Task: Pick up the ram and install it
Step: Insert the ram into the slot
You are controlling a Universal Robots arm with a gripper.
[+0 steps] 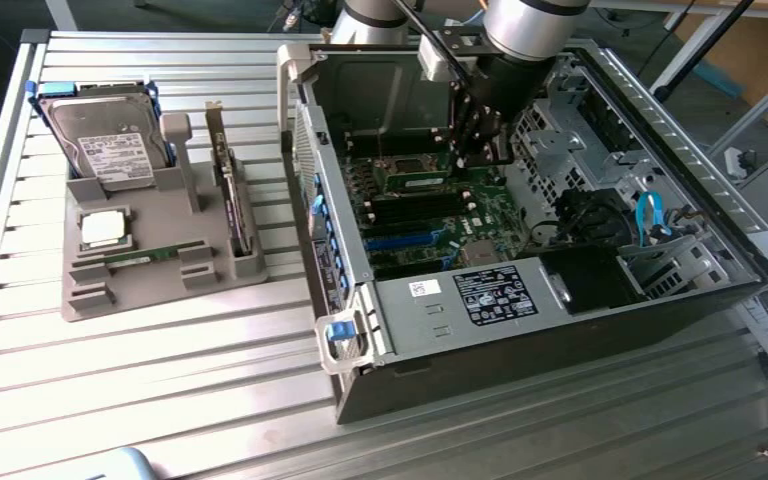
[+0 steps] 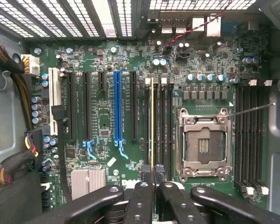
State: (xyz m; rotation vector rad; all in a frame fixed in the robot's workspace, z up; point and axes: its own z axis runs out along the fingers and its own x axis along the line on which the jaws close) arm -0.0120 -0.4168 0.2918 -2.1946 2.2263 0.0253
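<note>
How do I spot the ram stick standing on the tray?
Find the grey tray on the exterior view's left, beside the open computer case. Next to the square silver processor stands the ram stick: thin, green, low, unlike the bigger card standing upright.

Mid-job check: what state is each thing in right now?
claw: shut on the ram.
ram: edge-on over the memory slots; seating cannot be told.
processor socket: empty.
computer case: on its side, open.
second ram: on its long edge in the tray.
expansion card: upright in the tray.
</note>
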